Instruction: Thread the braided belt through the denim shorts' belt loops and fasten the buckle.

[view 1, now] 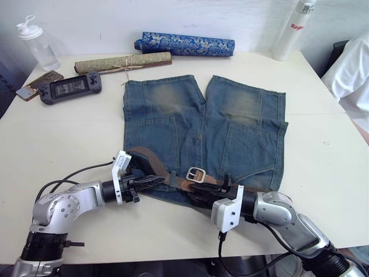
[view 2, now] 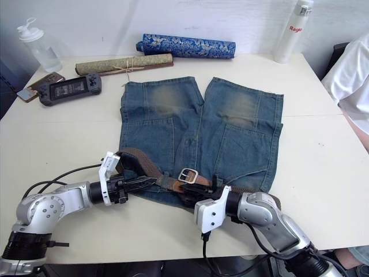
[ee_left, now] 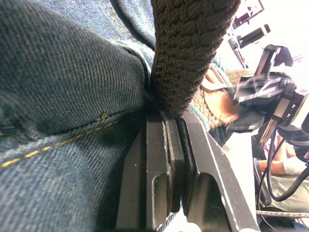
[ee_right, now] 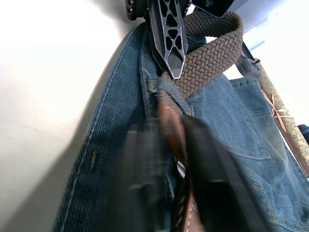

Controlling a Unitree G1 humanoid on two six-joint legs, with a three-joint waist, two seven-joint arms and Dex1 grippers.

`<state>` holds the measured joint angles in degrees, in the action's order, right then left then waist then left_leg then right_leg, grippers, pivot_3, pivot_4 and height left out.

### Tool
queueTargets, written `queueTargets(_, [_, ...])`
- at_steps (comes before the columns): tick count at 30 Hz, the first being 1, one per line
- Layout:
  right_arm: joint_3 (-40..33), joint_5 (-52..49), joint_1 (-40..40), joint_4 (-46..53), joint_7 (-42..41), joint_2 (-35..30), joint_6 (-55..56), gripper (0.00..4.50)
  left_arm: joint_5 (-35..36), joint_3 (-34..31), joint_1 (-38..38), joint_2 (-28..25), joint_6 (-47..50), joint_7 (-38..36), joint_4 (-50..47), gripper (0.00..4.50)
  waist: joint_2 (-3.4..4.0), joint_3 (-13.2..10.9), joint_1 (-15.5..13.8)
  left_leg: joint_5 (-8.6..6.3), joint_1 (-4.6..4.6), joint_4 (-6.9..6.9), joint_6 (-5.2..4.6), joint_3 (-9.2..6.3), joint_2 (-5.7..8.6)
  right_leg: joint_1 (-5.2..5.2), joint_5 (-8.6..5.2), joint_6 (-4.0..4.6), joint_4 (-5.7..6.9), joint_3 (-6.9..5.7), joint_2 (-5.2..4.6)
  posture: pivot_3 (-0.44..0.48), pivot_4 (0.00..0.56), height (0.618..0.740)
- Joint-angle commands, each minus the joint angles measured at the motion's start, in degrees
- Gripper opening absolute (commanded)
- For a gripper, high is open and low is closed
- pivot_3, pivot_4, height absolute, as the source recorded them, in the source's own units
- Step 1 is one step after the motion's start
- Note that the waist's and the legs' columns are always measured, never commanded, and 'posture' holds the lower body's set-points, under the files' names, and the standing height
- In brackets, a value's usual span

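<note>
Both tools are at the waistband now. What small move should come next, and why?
Probably the right tool, shut on the tan tip, should draw the braided belt further through the belt loop. A slack bend still lies beside the left tool, and the buckle is unfastened.

Left gripper [view 1: 154, 182] pinched closed, right gripper [view 1: 199, 190] clamping (low)

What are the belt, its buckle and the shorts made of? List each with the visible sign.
Braided belt: woven cord, perhaps elastic; a herringbone braid shows, matte brown.
Buckle: looks like metal; silvery, shiny frame.
Denim shorts: cotton denim by the look; diagonal twill weave, yellow stitching, faded patches.
</note>
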<state>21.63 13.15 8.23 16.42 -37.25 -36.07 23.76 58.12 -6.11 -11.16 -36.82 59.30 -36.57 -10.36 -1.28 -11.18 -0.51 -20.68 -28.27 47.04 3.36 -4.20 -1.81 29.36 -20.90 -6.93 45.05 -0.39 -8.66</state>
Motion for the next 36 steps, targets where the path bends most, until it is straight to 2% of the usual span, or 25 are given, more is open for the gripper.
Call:
queueTargets(1, [-1.0, -0.4, -0.2, 1.2, -0.3, 0.1, 0.8, 0.07, -0.7, 0.6, 0.7, 0.5, 1.0, -0.8, -1.0, 0.00, 0.00, 0.0, 0.0, 0.00, 0.00, 0.00, 0.00, 0.00, 0.00, 0.00, 0.00, 0.00, 0.01, 0.00, 0.00, 0.000, 0.150, 0.645])
queueTargets(5, [-1.0, -0.5, 0.0, 1.0, -0.5, 0.1, 0.9, 0.07, -1.0, 0.2, 1.2, 0.9, 0.3, -0.5, -2.4, 0.00, 0.00, 0.0, 0.0, 0.00, 0.00, 0.01, 0.00, 0.00, 0.00, 0.00, 0.00, 0.00, 0.02, 0.00, 0.00, 0.000, 0.150, 0.645])
queueTargets(6, [-1.0, -0.5, 0.0, 1.0, -0.6, 0.1, 0.8, 0.00, -0.9, -0.4, 1.2, 1.3, -0.2, 0.0, -2.7, 0.59, 0.00, 0.0, 0.0, 0.00, 0.00, 0.01, 0.00, 0.00, 0.00, 0.00, 0.00, 0.00, 0.02, 0.00, 0.00, 0.000, 0.150, 0.645])
queueTargets(8, [-1.1, -0.6, 0.2, 0.9, -0.7, 0.1, 0.8, 0.00, 1.0, -2.5, 1.2, 1.9, 0.0, 0.3, -3.7, 1.24, 0.00, 0.0, 0.0, 0.00, 0.00, 0.01, 0.00, 0.00, 0.00, 0.00, 0.00, 0.00, 0.03, 0.00, 0.00, 0.000, 0.150, 0.645])
queueTargets(12, [-1.4, -0.9, -0.1, 0.9, -0.8, -0.1, 0.8, 0.00, 3.5, -6.6, 2.1, 0.9, 0.9, 1.0, -7.4, 2.86, 0.00, 0.0, 0.4, 0.00, 0.00, 0.03, 0.01, 0.00, 0.00, 0.01, 0.00, 0.00, 0.07, 0.00, 0.00, 0.000, 0.150, 0.645])
queueTargets(15, [-1.7, -1.0, -0.3, 1.0, -0.8, -0.3, 0.8, 0.00, 7.1, -10.2, 4.4, -0.9, 2.5, 0.5, -10.5, 2.86, -0.02, 0.0, 0.8, 0.01, 0.00, 0.03, 0.01, -0.01, -0.01, 0.09, -0.01, 0.00, 0.19, 0.01, 0.00, 0.000, 0.150, 0.645])
queueTargets(18, [-2.1, -1.1, -0.5, 1.2, -0.9, -0.5, 0.8, 0.00, 10.3, -11.9, 10.3, -5.3, 4.3, -3.4, -17.3, 2.86, -0.05, 0.0, 1.2, 0.01, 0.03, 0.03, 0.01, -0.01, -0.03, 0.18, -0.09, 0.04, 0.36, 0.02, 0.00, 0.000, 0.150, 0.645])
queueTargets(22, [-2.2, -1.1, -0.8, 1.3, -0.9, -0.6, 0.9, 0.00, 7.5, -10.1, 16.3, -8.1, 1.7, -6.1, -22.7, 2.86, -0.04, 0.0, 1.2, 0.00, 0.05, 0.03, 0.01, -0.01, -0.06, 0.19, -0.22, 0.25, 0.47, 0.01, 0.01, 0.000, 0.150, 0.645])
queueTargets(30, [-2.6, -0.5, -1.2, 1.4, -0.8, -0.8, 1.4, 0.00, 1.7, -5.7, 16.3, -6.4, -3.6, -4.6, -23.1, 2.86, -0.04, 0.0, 0.7, 0.00, 0.04, 0.10, 0.01, -0.01, -0.06, 0.18, -0.24, 0.28, 0.51, 0.01, 0.01, 0.000, 0.150, 0.645])
queueTargets(36, [-3.0, -0.6, -1.8, 1.2, -0.7, -0.7, 1.2, 0.00, 6.2, -9.8, 17.5, -2.8, -3.5, -2.5, -18.2, 2.86, -0.04, 0.0, 0.7, 0.00, 0.03, 0.11, 0.01, -0.01, -0.05, 0.17, -0.24, 0.28, 0.51, 0.02, 0.00, 0.000, 0.150, 0.645])
